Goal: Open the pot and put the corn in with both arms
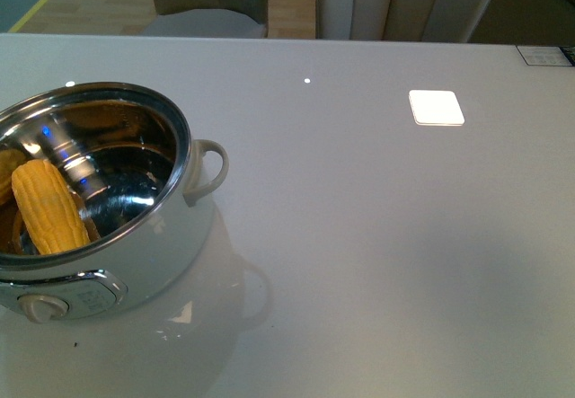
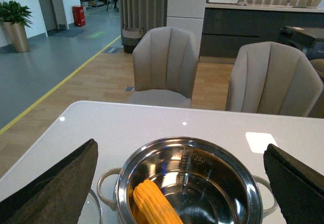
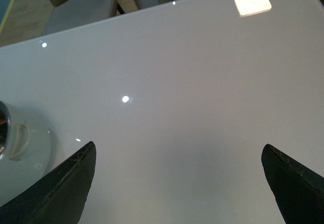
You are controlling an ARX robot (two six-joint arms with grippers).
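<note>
The white pot (image 1: 166, 250) stands uncovered at the table's left front, its beige dial (image 1: 43, 307) facing me. The yellow corn (image 1: 49, 205) leans inside against the shiny steel wall. No arm shows in the front view. In the left wrist view, my left gripper (image 2: 180, 145) hovers open above the pot (image 2: 253, 191), one dark finger (image 2: 55, 183) on each side of it, and the corn (image 2: 154, 204) lies below. My right gripper (image 3: 178, 146) is open over bare table, well off to the side of the pot (image 3: 20, 143), with nothing between its fingers (image 3: 66, 188).
A curved clear rim (image 2: 95, 206) shows beside the pot's handle in the left wrist view. The white table (image 1: 377, 236) stretches away to the right. Two padded chairs (image 2: 164, 62) stand beyond its far edge, and a small label (image 1: 544, 55) lies at the far right corner.
</note>
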